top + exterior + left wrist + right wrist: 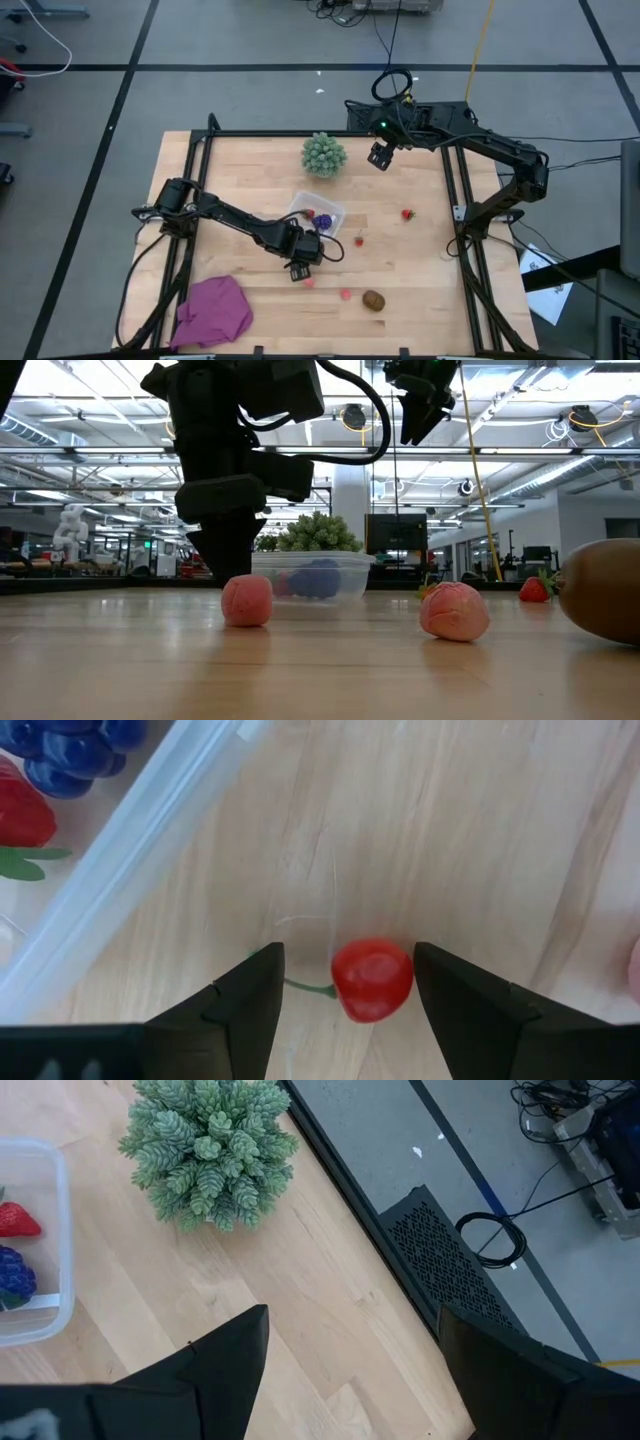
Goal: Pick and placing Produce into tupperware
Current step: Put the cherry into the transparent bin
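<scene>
A small red cherry-like piece of produce [372, 980] with a green stem lies on the wooden table. My left gripper [345, 962] points down over it, open, with one finger on either side of it. The clear tupperware [337, 210] stands just beyond and holds a red strawberry [20, 815] and a purple piece [70, 755]. A pink piece [310, 283] lies close beside the left gripper [300, 268]. Another pink piece [346, 294], a brown oval [373, 300] and two red pieces [358, 240] [407, 213] lie loose on the table. My right gripper [380, 156] hangs open, high over the far side.
A pale-green spiky ball [324, 154] sits behind the tupperware near the far edge. A magenta cloth [212, 312] lies at the near left corner. Black frame rails [452, 190] run along the table's sides. Two red pieces lie between the tupperware and the right rail.
</scene>
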{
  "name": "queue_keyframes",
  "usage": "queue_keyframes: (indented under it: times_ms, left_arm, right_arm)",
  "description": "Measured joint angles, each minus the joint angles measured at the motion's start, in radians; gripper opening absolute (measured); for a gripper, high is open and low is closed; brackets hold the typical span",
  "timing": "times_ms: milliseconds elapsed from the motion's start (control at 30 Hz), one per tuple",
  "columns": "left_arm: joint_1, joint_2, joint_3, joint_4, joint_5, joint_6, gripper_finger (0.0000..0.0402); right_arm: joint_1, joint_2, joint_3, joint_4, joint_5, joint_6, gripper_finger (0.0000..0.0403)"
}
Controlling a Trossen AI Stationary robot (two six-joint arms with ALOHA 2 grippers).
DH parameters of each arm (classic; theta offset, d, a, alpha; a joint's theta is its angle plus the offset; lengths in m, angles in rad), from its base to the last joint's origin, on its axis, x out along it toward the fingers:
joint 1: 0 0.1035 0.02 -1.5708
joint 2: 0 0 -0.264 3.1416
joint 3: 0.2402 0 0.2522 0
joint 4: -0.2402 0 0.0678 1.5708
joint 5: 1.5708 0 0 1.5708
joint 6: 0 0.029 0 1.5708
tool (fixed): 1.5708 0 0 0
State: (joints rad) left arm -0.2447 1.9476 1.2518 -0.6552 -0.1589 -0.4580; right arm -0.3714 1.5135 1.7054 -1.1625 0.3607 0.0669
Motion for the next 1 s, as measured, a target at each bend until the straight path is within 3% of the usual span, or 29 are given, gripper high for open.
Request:
queue_keyframes:
  times_ms: [133,533,1000]
  left_arm:
    - [0.000,0.000,0.000,0.000,0.000,0.000,0.0218]
    - [0.000,0.000,0.000,0.000,0.000,0.001,0.0126]
    - [0.000,-0.001,0.000,-0.001,0.001,-0.002,0.0120]
  right_arm:
    - [0.000,0.000,0.000,0.000,0.000,0.000,0.0281]
    - [0.000,0.000,0.000,0.000,0.000,0.000,0.0281]
    - [0.000,0.000,0.000,0.000,0.000,0.000,0.0281]
